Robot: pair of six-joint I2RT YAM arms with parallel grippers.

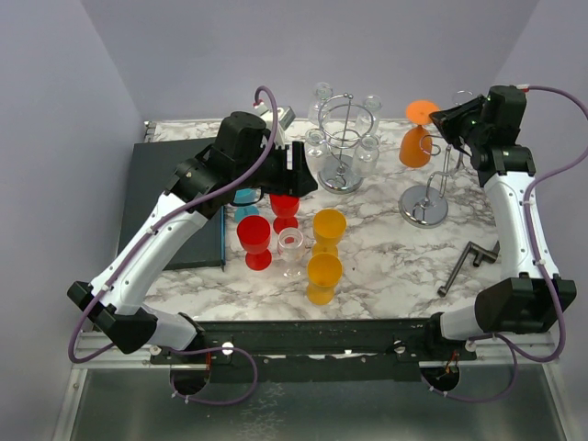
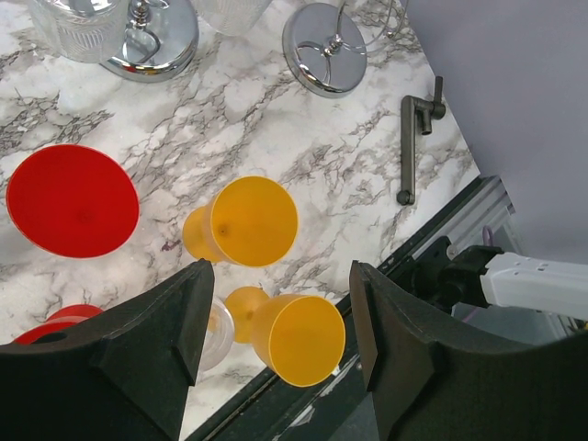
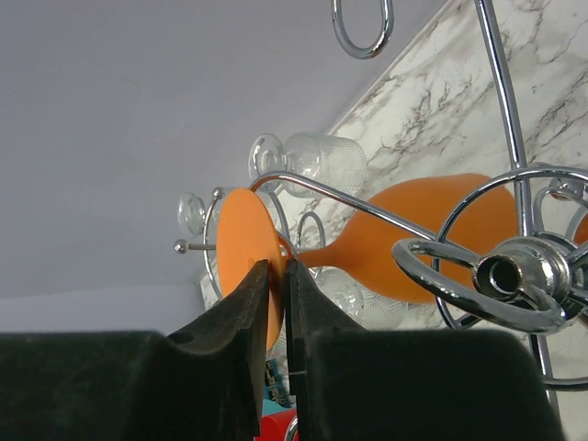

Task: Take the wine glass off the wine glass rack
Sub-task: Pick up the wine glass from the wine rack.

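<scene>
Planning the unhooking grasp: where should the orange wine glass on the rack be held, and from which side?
The rim of its flat foot, pinched edge-on from the rack's outer side: the orange wine glass hangs inverted and tilted, its stem caught in the wire, so that thin disc is probably the freest part.

1. The orange wine glass [image 1: 415, 145] hangs hemmed in by wire arms of the wine glass rack [image 1: 424, 206], one wire close by its stem
2. To its left, a second rack [image 1: 343, 152] of clear glasses leaves only a narrow gap
3. Red goblets [image 1: 254, 237] and yellow goblets [image 1: 328, 225] crowd the middle
4. The marble table [image 1: 395, 271] lies bare between the yellow goblets and the crank handle [image 1: 467, 266]
</scene>
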